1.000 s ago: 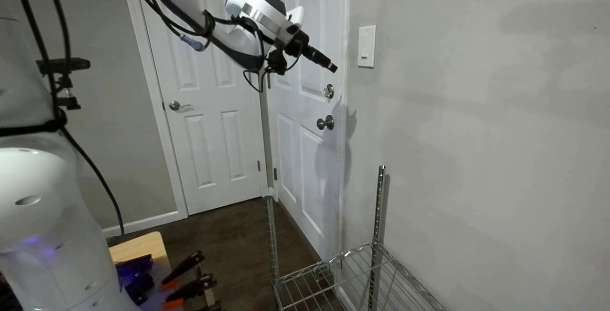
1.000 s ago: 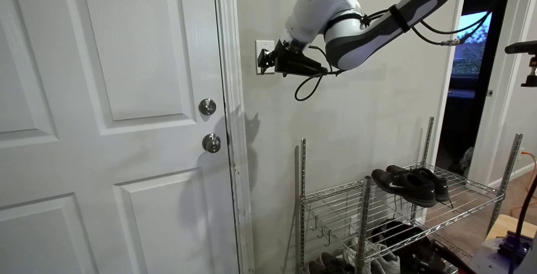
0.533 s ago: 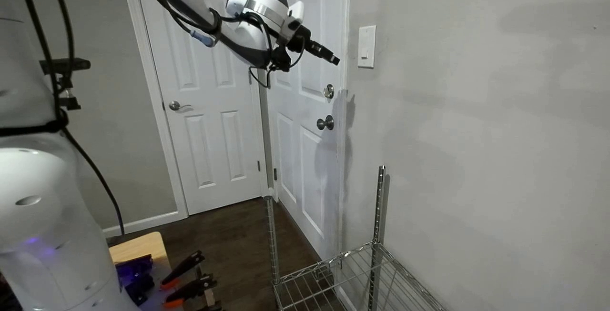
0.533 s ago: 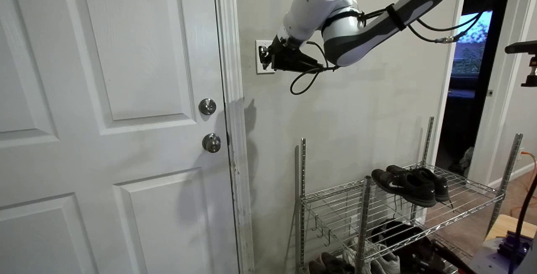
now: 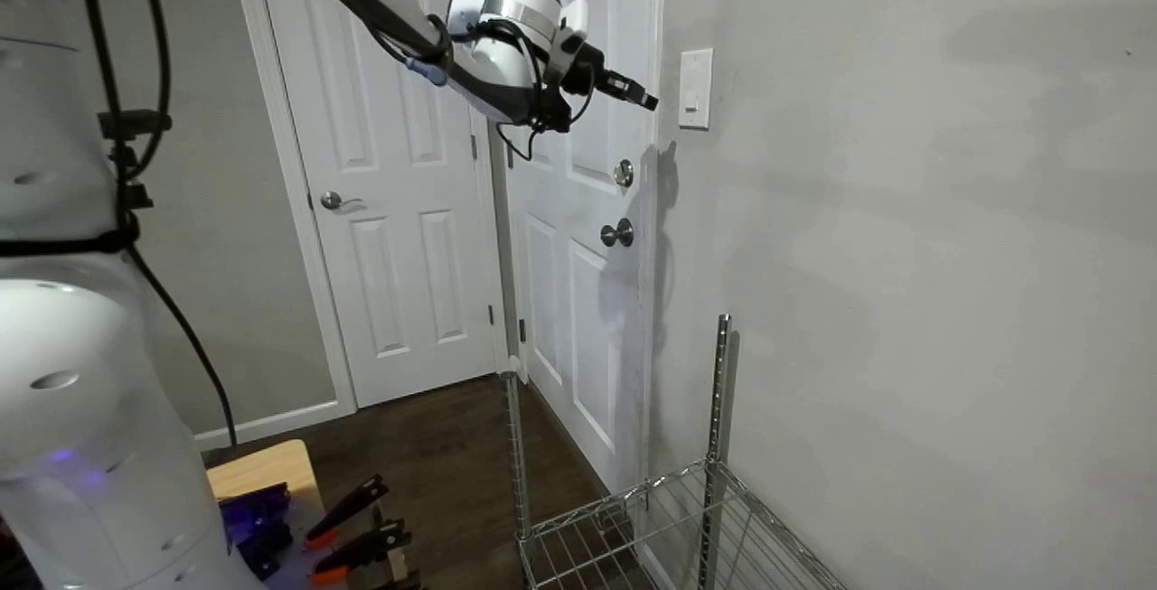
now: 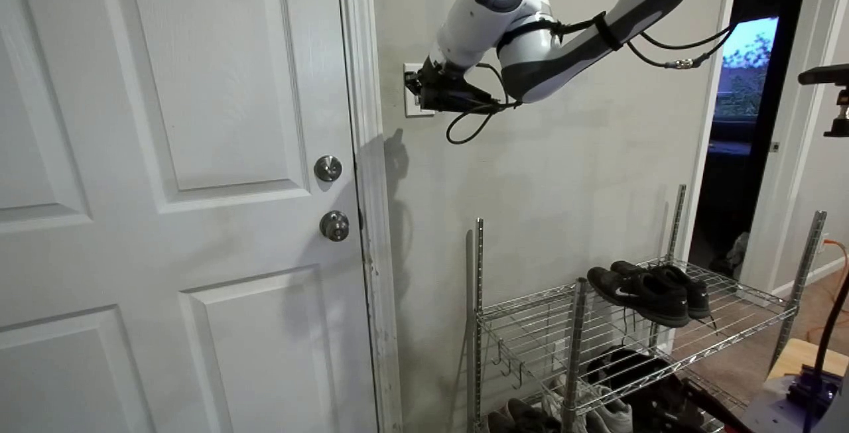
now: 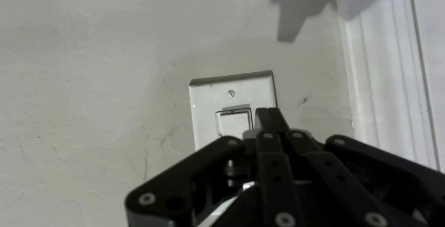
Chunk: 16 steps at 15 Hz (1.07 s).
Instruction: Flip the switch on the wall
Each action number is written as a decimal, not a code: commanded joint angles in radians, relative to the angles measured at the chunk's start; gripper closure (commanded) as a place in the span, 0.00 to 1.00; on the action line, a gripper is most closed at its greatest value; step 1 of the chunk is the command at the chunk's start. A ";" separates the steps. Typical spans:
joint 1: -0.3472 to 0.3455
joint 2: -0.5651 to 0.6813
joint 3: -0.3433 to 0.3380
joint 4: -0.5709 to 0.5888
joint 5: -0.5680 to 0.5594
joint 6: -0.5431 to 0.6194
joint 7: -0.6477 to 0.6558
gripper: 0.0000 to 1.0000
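1. Both fingers [image 7: 264,121] of the gripper [image 7: 269,114] meet, holding nothing, just short of the switch [image 5: 695,88]; they seem aimed beside its paddle [image 7: 233,122], so a push might miss.
2. The wall [image 5: 904,229] bears the switch; overpressing could jam fingers there.
3. Sideways drift could strike the door frame [image 7: 375,81] beside the switch.

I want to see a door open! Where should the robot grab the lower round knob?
Probably by the rim of the knob, coming straight at the door from the front: the knob is round and sticks out, so opposite sides can be squeezed. The gripper is shut, so it would need to open first.
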State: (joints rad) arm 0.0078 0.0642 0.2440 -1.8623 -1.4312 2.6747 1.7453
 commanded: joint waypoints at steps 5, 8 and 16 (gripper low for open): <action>0.008 0.083 -0.005 0.088 -0.057 -0.073 0.063 0.98; 0.010 0.103 -0.008 0.121 -0.102 -0.085 0.098 0.97; 0.011 0.161 -0.006 0.182 -0.144 -0.138 0.117 0.98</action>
State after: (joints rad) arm 0.0104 0.1977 0.2409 -1.7123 -1.5411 2.5603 1.8249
